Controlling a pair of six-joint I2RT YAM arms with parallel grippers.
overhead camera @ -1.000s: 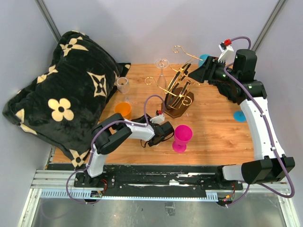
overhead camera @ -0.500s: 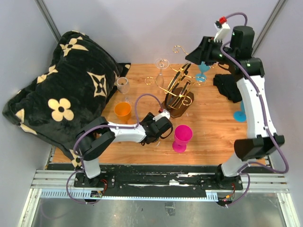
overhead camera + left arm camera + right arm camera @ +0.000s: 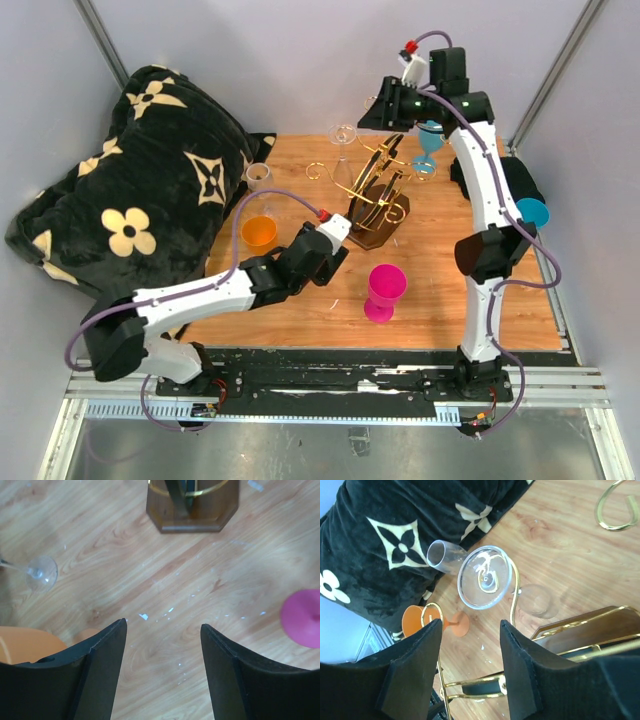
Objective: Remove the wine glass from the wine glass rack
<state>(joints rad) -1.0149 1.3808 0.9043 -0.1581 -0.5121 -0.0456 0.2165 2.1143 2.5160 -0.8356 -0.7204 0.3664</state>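
We note the wine glass hanging foot-up in a curled arm on the far left side of the rack. The right gripper hovers just above the glass, fingers spread, holding nothing. The left gripper is low over the table near the rack, likewise spread and empty.

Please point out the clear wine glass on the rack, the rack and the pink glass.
clear wine glass point(image 3: 485, 577): right wrist view, foot.
wine glass rack point(image 3: 210, 515): left wrist view, wooden base.
pink glass point(image 3: 387, 280): top view, bowl.
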